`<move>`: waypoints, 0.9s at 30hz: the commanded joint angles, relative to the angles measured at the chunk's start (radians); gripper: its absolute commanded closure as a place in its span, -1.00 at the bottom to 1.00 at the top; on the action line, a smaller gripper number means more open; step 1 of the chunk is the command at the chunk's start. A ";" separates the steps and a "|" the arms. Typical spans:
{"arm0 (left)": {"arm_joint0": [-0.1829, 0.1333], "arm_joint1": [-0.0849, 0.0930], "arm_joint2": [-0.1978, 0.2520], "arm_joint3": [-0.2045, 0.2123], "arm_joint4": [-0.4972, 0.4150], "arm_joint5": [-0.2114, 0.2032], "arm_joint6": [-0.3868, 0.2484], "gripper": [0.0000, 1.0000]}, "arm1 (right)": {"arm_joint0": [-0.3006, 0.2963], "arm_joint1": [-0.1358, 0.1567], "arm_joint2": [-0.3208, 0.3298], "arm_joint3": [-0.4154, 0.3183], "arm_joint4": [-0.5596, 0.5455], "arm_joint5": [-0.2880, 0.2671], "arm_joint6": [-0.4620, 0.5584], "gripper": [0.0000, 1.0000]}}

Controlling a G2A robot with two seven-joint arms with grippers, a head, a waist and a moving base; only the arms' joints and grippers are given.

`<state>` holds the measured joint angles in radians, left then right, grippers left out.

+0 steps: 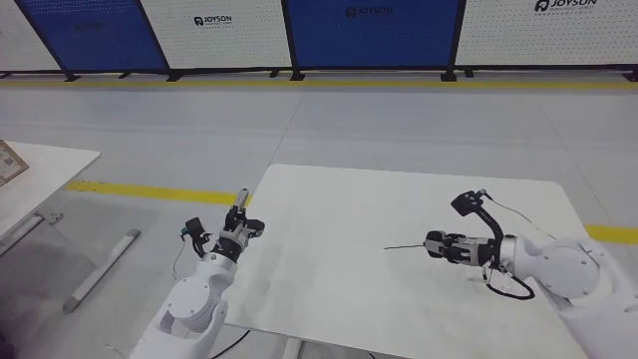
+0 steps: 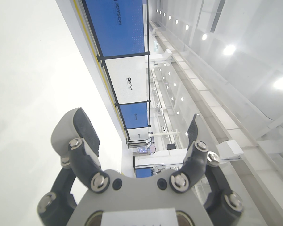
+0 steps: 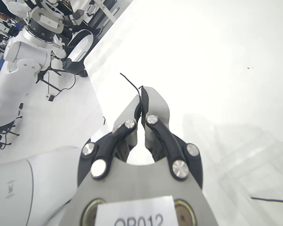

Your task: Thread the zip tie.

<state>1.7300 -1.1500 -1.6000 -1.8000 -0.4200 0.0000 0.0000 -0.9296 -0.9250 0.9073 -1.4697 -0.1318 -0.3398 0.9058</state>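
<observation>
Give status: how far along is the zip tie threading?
Done: the right end effector is shut on the zip tie, tail sticking out over the table. In hand: just that hold. Remaining: the left end effector is open, empty, well apart; no loop threaded yet.

A white table (image 1: 349, 239) faces blue-and-white panels (image 1: 369, 10); perhaps a box (image 1: 8, 163) sits on the side table (image 1: 55, 165).

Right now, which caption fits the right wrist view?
Right gripper shut on a black zip tie above the white table.

White arms (image 1: 194, 304), apparently black cables (image 1: 513, 291)
</observation>
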 commanded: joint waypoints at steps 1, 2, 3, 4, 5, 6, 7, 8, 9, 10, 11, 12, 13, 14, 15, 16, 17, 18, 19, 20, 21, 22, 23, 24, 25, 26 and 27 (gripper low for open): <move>0.000 0.000 0.000 0.000 0.000 0.000 0.000 -1.00 | -0.005 -0.001 0.003 -0.001 -0.009 0.000 -0.015 1.00; 0.000 0.000 0.000 0.000 0.000 0.000 0.000 -1.00 | -0.005 -0.001 -0.001 -0.015 -0.008 0.000 -0.009 1.00; 0.000 0.000 0.000 0.000 0.000 0.000 0.000 -1.00 | -0.003 -0.003 -0.008 -0.043 0.017 0.000 0.009 1.00; 0.000 0.000 0.000 0.000 0.000 0.000 0.000 -1.00 | 0.003 -0.003 -0.010 -0.062 0.042 0.000 0.029 1.00; 0.000 0.000 0.000 0.000 0.000 0.000 0.000 -1.00 | 0.008 -0.002 -0.009 -0.072 0.044 0.000 0.039 1.00; 0.000 0.000 0.000 0.000 0.000 0.000 0.000 -1.00 | 0.013 -0.001 -0.012 -0.091 0.047 0.000 0.050 1.00; 0.000 0.000 0.000 0.000 0.000 0.000 0.000 -1.00 | 0.016 0.000 -0.013 -0.114 0.053 0.000 0.061 1.00; 0.000 0.000 0.000 0.000 0.000 0.000 0.000 -1.00 | 0.020 0.003 -0.015 -0.147 0.047 0.000 0.078 1.00; 0.000 0.000 0.000 0.000 0.000 0.000 0.000 -1.00 | 0.017 0.006 -0.013 -0.155 0.057 0.000 0.083 1.00; 0.000 0.000 0.000 0.000 0.000 0.000 0.000 -1.00 | 0.017 0.009 -0.005 -0.159 0.062 0.000 0.079 1.00; 0.000 0.000 0.000 0.000 0.000 0.000 0.000 -1.00 | 0.015 0.013 0.002 -0.165 0.066 0.000 0.078 1.00; 0.000 0.000 0.000 0.000 0.000 0.000 0.000 -1.00 | 0.013 0.016 0.006 -0.165 0.072 0.000 0.079 1.00; 0.000 0.000 0.000 0.000 0.000 0.000 0.000 -1.00 | 0.012 0.018 0.013 -0.156 0.084 0.000 0.076 1.00; 0.000 0.000 0.000 0.000 0.000 0.000 0.000 -1.00 | 0.009 0.019 0.019 -0.142 0.106 0.000 0.071 1.00; 0.000 0.000 0.000 0.000 0.000 0.000 0.000 -1.00 | 0.009 0.019 0.019 -0.142 0.106 0.000 0.071 1.00; 0.000 0.000 0.000 0.000 0.000 0.000 0.000 -1.00 | 0.009 0.019 0.019 -0.142 0.106 0.000 0.071 1.00; 0.000 0.000 0.000 0.000 0.000 0.000 0.000 -1.00 | 0.009 0.019 0.019 -0.142 0.106 0.000 0.071 1.00; 0.000 0.000 0.000 0.000 0.000 0.000 0.000 -1.00 | 0.009 0.019 0.019 -0.142 0.106 0.000 0.071 1.00; 0.000 0.000 0.000 0.000 0.000 0.000 0.000 -1.00 | 0.009 0.019 0.019 -0.142 0.106 0.000 0.071 1.00; 0.000 0.000 0.000 0.000 0.000 0.000 0.000 -1.00 | 0.009 0.019 0.019 -0.142 0.106 0.000 0.071 1.00; 0.000 0.000 0.000 0.000 0.000 0.000 0.000 -1.00 | 0.009 0.019 0.019 -0.142 0.106 0.000 0.071 1.00; 0.000 0.000 0.000 0.000 0.000 0.000 0.000 -1.00 | 0.009 0.019 0.019 -0.142 0.106 0.000 0.071 1.00; 0.000 0.000 0.000 0.000 0.000 0.000 0.000 -1.00 | 0.009 0.019 0.019 -0.142 0.106 0.000 0.071 1.00; 0.000 0.000 0.000 0.000 0.000 0.000 0.000 -1.00 | 0.009 0.019 0.019 -0.142 0.106 0.000 0.071 1.00; 0.000 0.000 0.000 0.000 0.000 0.000 0.000 -1.00 | 0.009 0.019 0.019 -0.142 0.106 0.000 0.071 1.00; 0.000 0.000 0.000 0.000 0.000 0.000 0.000 -1.00 | 0.009 0.019 0.019 -0.142 0.106 0.000 0.071 1.00; 0.000 0.000 0.000 0.000 0.000 0.000 0.000 -1.00 | 0.009 0.019 0.019 -0.142 0.106 0.000 0.071 1.00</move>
<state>1.7300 -1.1500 -1.6000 -1.8000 -0.4200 0.0000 0.0000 -0.9204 -0.9063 0.9259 -1.6118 -0.0259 -0.3400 0.9764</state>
